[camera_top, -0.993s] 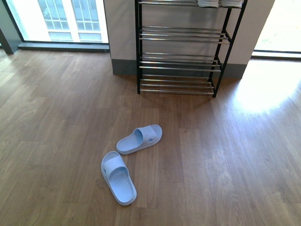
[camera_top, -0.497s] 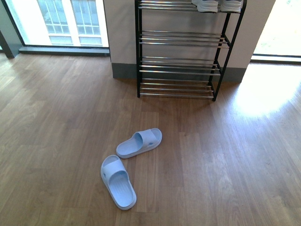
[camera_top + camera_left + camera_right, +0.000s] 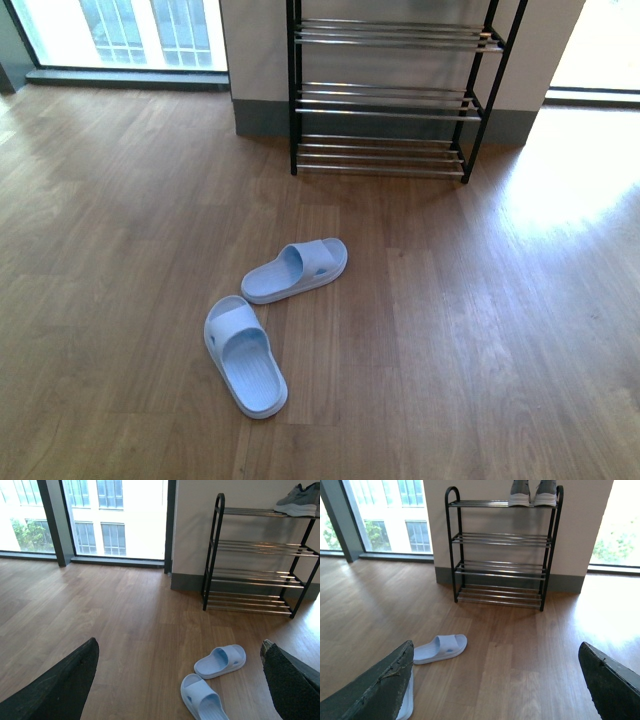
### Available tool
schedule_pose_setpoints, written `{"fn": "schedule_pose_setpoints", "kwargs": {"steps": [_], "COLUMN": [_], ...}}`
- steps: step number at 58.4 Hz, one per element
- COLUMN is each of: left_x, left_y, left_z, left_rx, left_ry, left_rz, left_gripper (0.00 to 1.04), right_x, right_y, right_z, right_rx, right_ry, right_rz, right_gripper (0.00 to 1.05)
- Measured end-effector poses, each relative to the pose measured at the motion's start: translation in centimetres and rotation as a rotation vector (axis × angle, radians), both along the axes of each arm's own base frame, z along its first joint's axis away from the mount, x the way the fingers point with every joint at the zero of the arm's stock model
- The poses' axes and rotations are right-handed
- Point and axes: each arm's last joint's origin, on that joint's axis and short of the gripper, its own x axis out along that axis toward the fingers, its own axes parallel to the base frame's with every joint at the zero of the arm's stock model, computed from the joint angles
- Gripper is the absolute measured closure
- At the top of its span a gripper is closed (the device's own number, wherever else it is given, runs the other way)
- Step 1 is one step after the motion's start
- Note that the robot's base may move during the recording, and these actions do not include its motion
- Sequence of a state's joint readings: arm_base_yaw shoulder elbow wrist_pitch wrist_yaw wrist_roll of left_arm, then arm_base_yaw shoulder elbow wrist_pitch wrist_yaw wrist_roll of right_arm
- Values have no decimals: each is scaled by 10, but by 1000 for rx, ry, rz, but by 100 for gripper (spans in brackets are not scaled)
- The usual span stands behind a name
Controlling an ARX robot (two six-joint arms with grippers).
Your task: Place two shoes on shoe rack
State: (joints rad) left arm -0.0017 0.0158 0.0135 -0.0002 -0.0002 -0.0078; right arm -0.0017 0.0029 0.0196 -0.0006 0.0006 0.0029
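The near slide (image 3: 245,355) lies end-on to the robot, the far slide (image 3: 295,270) crosswise, on the floor (image 3: 480,330) well short of the shoe rack (image 3: 385,100). The left hand (image 3: 179,644) and right hand (image 3: 496,646) gape wide, empty; the left looks nearer them

left jaws: black, wedge-shaped, rough matte surface | right jaws: black, wedge-shaped, worn pale-flecked edges

Blue slides (image 3: 295,270) on floor (image 3: 480,330); grey sneakers (image 3: 520,495), likely pair, atop rack (image 3: 502,539).
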Motion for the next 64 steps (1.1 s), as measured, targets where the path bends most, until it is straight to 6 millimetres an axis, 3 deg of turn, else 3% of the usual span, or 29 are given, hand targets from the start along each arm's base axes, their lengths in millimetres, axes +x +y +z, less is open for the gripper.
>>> {"fn": "schedule_pose_setpoints", "kwargs": {"steps": [64], "left_x": [0], "left_y": [0], "left_z": [0], "left_rx": [0], "left_ry": [0], "left_rz": [-1], "left_gripper": [9], "right_x": [0], "right_y": [0], "right_z": [0], "right_rx": [0], "right_ry": [0], "right_rz": [-1], "right_gripper": [9]}}
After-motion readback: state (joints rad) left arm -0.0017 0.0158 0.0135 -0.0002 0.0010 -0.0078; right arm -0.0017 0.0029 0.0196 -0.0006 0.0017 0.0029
